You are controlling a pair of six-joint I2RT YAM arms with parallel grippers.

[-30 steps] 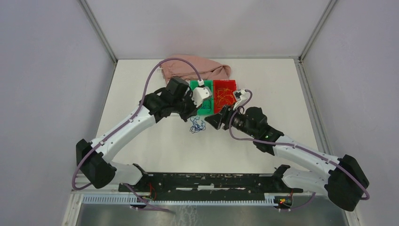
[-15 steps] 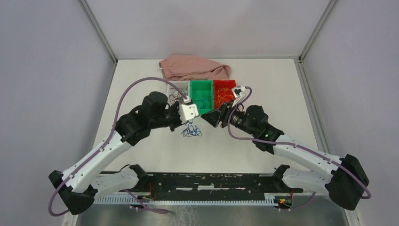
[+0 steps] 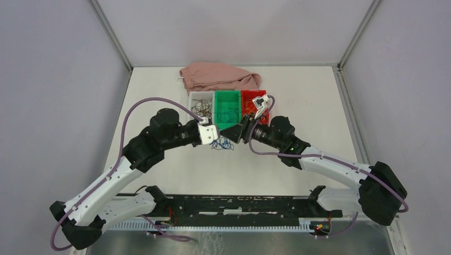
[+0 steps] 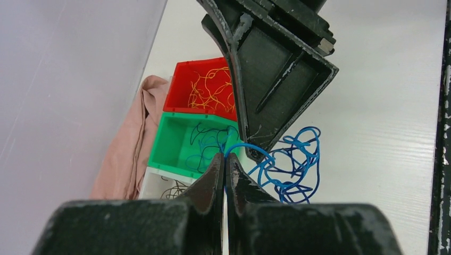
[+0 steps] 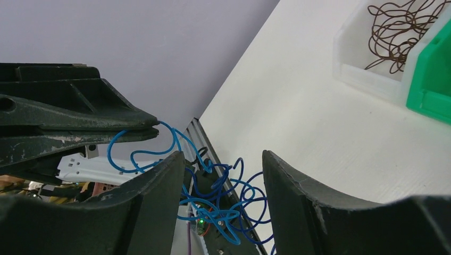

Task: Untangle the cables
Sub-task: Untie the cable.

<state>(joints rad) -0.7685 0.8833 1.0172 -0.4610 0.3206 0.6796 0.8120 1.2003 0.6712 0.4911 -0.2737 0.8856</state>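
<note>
The blue cables hang in a curly bundle above the white table in front of the bins. My left gripper is shut on one blue wire, whose loop rises from its tips in the left wrist view. The rest of the bundle hangs beside it. My right gripper faces the left one, open, with the blue bundle between and below its fingers. It touches no wire that I can see. The left gripper's shut fingers show in the right wrist view.
Three bins stand behind the grippers: a white one with dark brown wires, a green one with a few dark and blue wires, and a red one with yellow-orange wires. A pink cloth lies at the back.
My left arm has lifted the blue bundle higher. My right gripper has moved left towards it.
</note>
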